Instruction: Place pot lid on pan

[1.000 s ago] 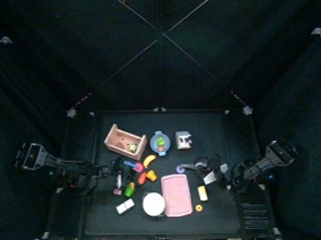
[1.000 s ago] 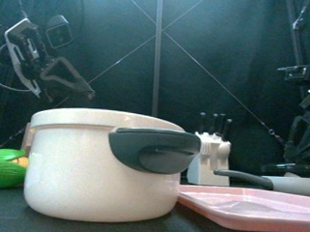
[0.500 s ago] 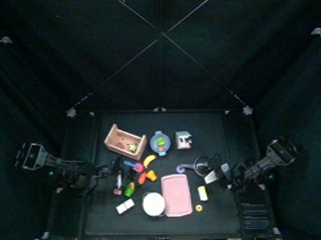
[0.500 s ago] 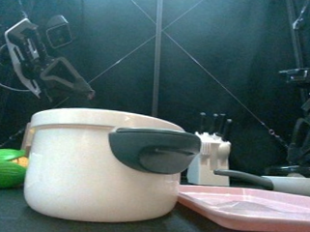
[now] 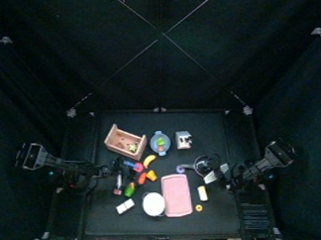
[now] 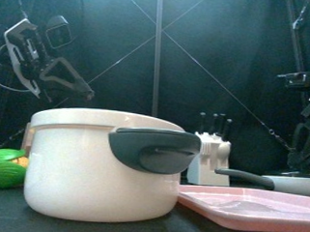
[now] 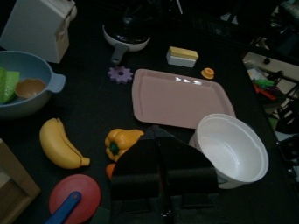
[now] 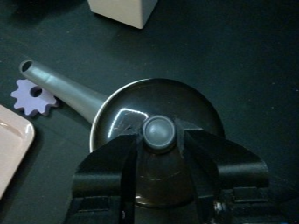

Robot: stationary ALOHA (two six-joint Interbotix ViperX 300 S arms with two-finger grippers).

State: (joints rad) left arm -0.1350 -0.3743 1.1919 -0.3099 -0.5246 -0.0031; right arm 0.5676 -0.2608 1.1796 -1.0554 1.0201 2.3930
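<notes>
Black tabletop carried the open white pot; the right claw, spread, hovered over the dark pan; the left claw was shut.

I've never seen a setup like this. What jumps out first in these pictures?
A big white pot with a dark handle fills the front view, at the table's front edge beside a pink tray. From above, bright toys such as a banana dot the small black table, and a dark pan sits toward its right.
</notes>
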